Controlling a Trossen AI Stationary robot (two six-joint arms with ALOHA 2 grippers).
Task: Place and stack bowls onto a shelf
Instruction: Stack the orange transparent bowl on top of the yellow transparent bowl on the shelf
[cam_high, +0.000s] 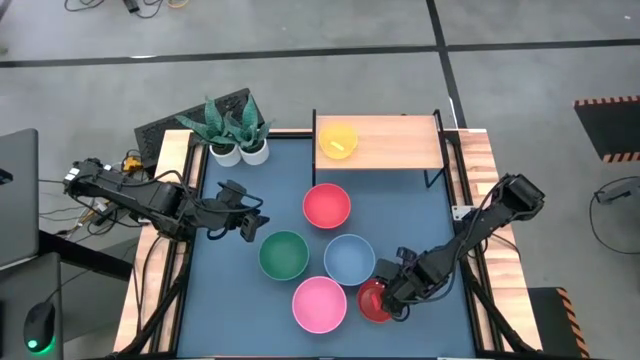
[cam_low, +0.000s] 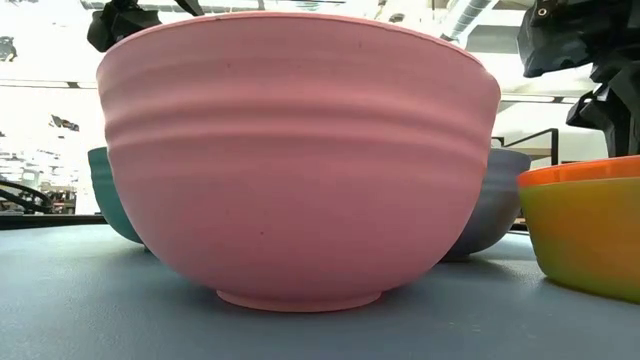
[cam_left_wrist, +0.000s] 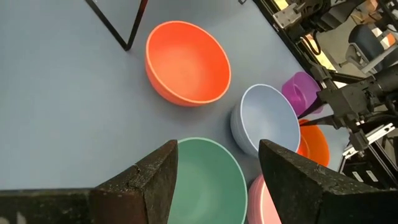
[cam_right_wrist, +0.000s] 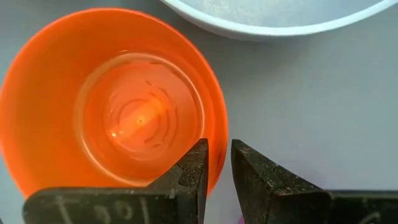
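The small yellow plastic bowl (cam_high: 338, 140) is sitting on the light-wood shelf (cam_high: 400, 143); the other bowls are waiting on the surface while the right gripper (cam_right_wrist: 217, 163) is straddling the small red plastic bowl's (cam_right_wrist: 112, 93) rim and the left gripper (cam_left_wrist: 217, 163) is hovering spread.

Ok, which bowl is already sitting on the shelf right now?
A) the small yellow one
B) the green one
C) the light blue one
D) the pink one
A: in the high view the small yellow bowl sits alone on the shelf, while the green bowl, light blue bowl and pink bowl rest on the table.
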